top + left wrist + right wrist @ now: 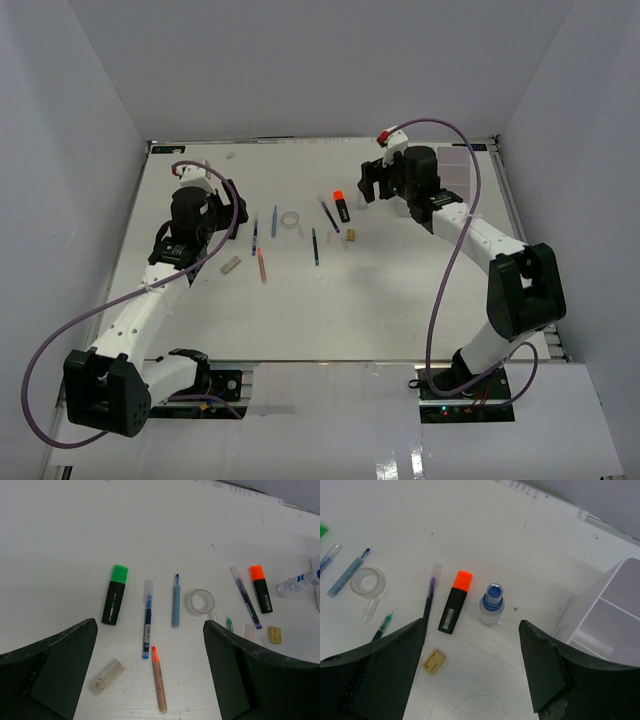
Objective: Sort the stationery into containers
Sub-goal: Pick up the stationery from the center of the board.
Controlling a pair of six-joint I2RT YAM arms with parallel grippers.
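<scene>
- white organiser box sits well off to the right of the clear tape ring, up at the far right corner of the table; all the stationery I can spot lies loose on the table
- left gripper hovers left of the ring, claw wide, holding nothing
- right gripper hangs right of the ring, claw wide too, nothing in it, blue-capped bottle down on the table under the gap
- green-cap marker well left of the ring, orange-cap marker to its right
- blue pen just left of the ring, clear-barrel pen left of that, purple pen to the right
- pink stick near-left of the ring, grey block further left
- tan block near-right of the ring, past the purple pen
</scene>
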